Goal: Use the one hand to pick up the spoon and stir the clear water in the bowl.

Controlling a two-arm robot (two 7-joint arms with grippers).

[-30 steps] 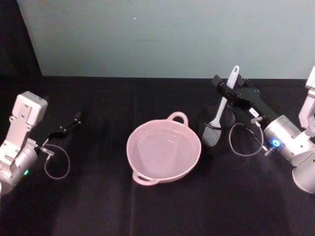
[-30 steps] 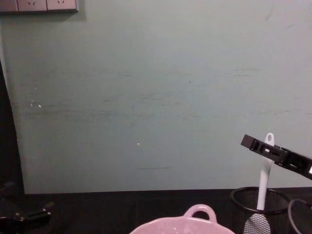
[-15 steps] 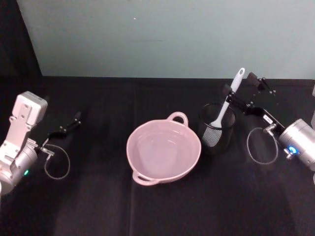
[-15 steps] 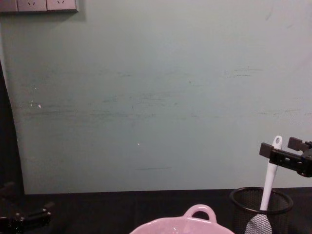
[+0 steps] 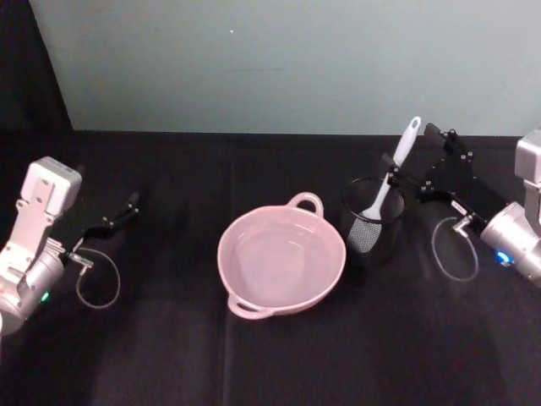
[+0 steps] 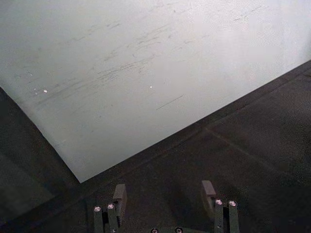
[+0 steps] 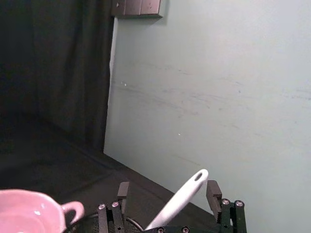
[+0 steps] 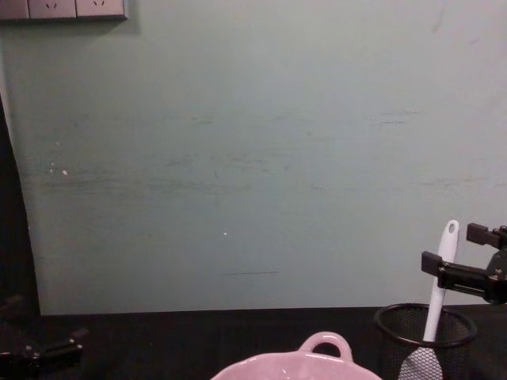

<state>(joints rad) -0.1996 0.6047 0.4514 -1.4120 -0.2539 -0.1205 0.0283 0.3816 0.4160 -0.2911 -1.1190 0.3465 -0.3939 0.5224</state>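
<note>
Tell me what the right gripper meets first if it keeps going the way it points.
Likely the spoon: the right gripper, jaws open, already has the handle between its fingers above the mesh cup, though depth is unclear.

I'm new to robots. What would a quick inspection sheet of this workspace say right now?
Surface: black tablecloth.
Job's things: pink bowl at centre, holding clear water; white spoon standing in the mesh cup beside it.
Clutter: nothing seen.
Grippers: right gripper open, fingers either side of the spoon handle; left gripper open, idle at left.
Cables: a loop at each wrist.
Surroundings: pale green wall, wall sockets.
</note>
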